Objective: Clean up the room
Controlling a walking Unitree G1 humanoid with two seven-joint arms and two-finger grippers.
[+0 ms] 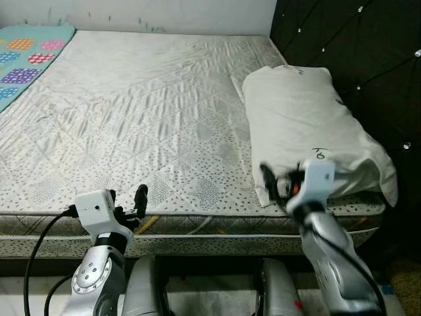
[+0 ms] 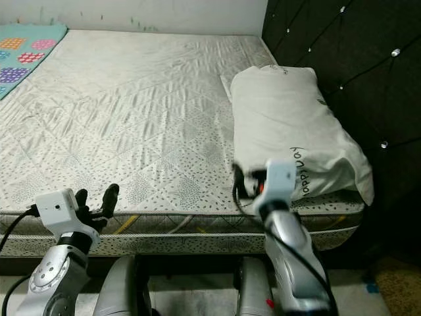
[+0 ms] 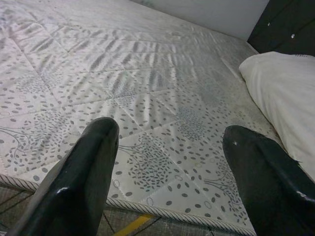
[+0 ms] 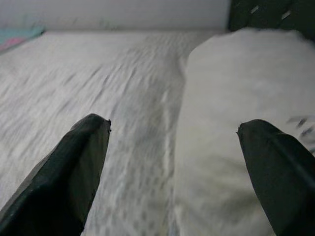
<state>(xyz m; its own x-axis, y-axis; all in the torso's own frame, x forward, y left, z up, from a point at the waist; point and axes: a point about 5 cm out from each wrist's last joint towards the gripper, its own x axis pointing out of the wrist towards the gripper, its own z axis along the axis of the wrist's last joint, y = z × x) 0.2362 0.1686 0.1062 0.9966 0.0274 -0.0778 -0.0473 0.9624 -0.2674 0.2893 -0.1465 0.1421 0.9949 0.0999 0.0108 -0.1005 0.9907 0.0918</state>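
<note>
A white pillow lies lengthwise on the right side of the bare quilted mattress, next to the black headboard. My right gripper is open at the pillow's near end, just above the mattress edge; in the right wrist view the pillow lies ahead between its spread fingers and towards one of them. My left gripper is open and empty at the front edge of the mattress, left of centre. The left wrist view looks across the mattress towards the pillow.
A turquoise blanket with coloured squares covers the far left corner of the bed. The black tufted headboard rises on the right. A pale wall runs behind the bed. Floor lies at the lower right.
</note>
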